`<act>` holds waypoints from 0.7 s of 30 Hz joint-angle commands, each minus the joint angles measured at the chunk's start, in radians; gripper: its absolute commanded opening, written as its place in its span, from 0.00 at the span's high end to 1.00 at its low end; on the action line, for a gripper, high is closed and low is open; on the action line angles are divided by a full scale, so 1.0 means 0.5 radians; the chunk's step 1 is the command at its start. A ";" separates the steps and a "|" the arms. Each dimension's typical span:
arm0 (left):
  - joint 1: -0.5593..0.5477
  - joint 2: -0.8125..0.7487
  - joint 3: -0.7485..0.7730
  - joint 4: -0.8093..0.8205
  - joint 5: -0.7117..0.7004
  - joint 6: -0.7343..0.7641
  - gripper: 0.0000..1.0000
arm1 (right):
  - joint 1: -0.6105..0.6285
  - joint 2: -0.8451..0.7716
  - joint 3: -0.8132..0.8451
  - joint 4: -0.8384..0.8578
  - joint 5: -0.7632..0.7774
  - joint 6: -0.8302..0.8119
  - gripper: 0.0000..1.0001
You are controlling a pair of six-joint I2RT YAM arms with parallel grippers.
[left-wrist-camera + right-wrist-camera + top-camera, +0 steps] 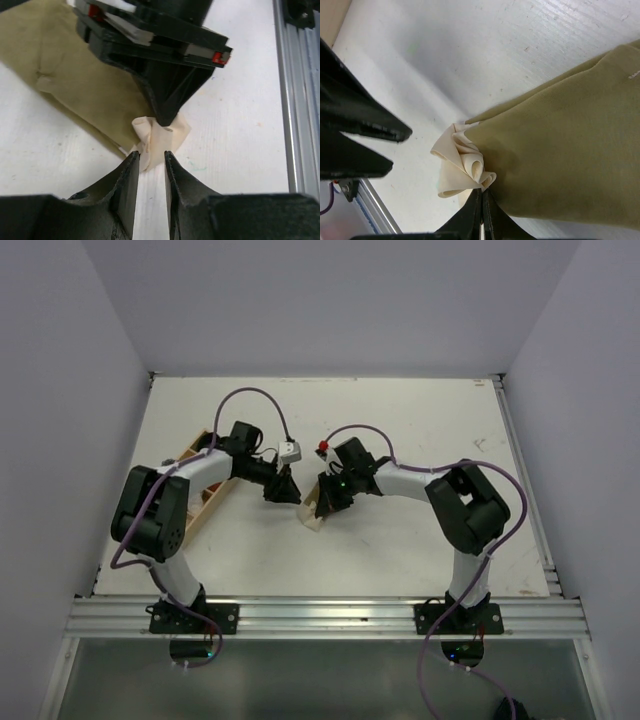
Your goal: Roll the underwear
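At mid-tabletop (420, 430) lies the underwear (560, 140), olive side up. Right claw (482, 200) closed, pinching its curled cream corner; left claw (150, 159) part-open, empty, just beside that corner.

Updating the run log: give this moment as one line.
left gripper open, short of cream corner | right gripper shut on that corner | underwear mostly flat
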 commanded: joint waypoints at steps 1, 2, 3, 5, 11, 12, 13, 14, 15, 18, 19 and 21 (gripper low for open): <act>-0.018 0.057 0.110 -0.278 0.248 0.361 0.69 | -0.020 -0.003 0.039 0.066 -0.029 0.024 1.00; -0.024 0.094 0.168 -0.398 0.251 0.426 0.69 | -0.020 -0.003 0.036 0.066 -0.032 0.021 1.00; -0.036 0.112 0.193 -0.438 0.254 0.475 0.69 | -0.023 -0.003 0.042 0.069 -0.035 0.018 1.00; -0.058 0.158 0.251 -0.494 0.245 0.540 0.68 | -0.026 0.000 0.045 0.069 -0.038 0.018 1.00; -0.119 0.269 0.352 -0.583 0.193 0.623 0.64 | -0.029 0.015 0.082 0.066 -0.056 0.015 1.00; -0.125 0.278 0.353 -0.583 0.196 0.629 0.64 | -0.032 0.021 0.085 0.066 -0.059 0.012 1.00; -0.129 0.284 0.353 -0.577 0.193 0.635 0.64 | -0.032 0.021 0.094 0.066 -0.066 0.012 1.00; -0.138 0.287 0.350 -0.561 0.196 0.632 0.64 | -0.032 0.027 0.100 0.063 -0.066 0.015 1.00; -0.141 0.293 0.359 -0.552 0.199 0.629 0.63 | -0.032 0.030 0.107 0.066 -0.069 0.015 1.00; -0.156 0.330 0.380 -0.583 0.202 0.651 0.63 | -0.035 0.040 0.119 0.072 -0.072 0.027 1.00; -0.165 0.342 0.377 -0.589 0.208 0.657 0.63 | -0.038 0.043 0.131 0.069 -0.072 0.027 1.00; -0.165 0.343 0.365 -0.571 0.208 0.663 0.66 | -0.035 0.046 0.137 0.060 -0.078 0.018 1.00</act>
